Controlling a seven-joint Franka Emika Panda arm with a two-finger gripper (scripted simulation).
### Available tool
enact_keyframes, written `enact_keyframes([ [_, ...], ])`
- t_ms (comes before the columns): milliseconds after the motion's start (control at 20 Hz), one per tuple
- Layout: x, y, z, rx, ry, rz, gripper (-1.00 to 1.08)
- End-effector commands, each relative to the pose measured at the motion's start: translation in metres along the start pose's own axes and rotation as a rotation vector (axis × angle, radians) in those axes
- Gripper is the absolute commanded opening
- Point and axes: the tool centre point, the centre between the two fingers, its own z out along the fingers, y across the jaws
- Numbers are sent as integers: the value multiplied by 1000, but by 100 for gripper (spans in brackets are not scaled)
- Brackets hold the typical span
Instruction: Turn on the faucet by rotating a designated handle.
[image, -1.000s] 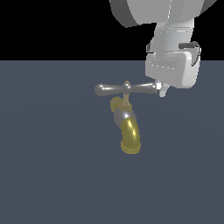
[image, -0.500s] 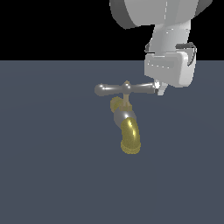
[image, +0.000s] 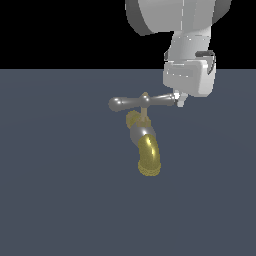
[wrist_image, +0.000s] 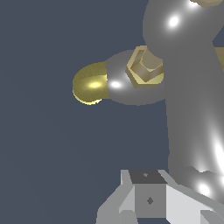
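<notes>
The faucet (image: 142, 137) stands near the middle of the exterior view on a flat dark grey-blue surface (image: 60, 200). Its grey body carries a curved brass-yellow spout (image: 149, 156) that bends down toward the camera. A thin brass stem (image: 145, 107) rises from the body to the handle (image: 142, 102), a slim silver crossbar lying close to level, with 1 rounded end toward the exterior view's left and the other toward the exterior view's right.

The gripper (image: 179, 100) hangs from the white arm at the upper part of the exterior view's right. Its lower tip sits at the crossbar's right-hand end, touching or just beside it; contact cannot be confirmed at this resolution.

In the wrist view the handle (wrist_image: 188, 87) fills much of the frame as a broad grey bar with bright highlights. A brass hexagonal nut (wrist_image: 146, 66) sits on the grey body beside it, and the spout (wrist_image: 89, 83) shows as a yellow bulge beyond. 1 grey fingertip (wrist_image: 146, 194) appears at the frame edge, just beside the bar.

How far the fingers are spread cannot be told from either view, nor whether they have hold of the handle.
</notes>
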Motion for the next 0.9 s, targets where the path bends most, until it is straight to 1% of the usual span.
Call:
enact_keyframes([
  [0,-1,11,-1,-7,-6,-2,-100],
  [600,-6,45,-1,-7,-6,-2,-100],
  [650,-6,45,-1,-7,-6,-2,-100],
  [700,-14,36,1,3,-6,13,-100],
  [850,-4,48,1,1,-6,10,-100],
])
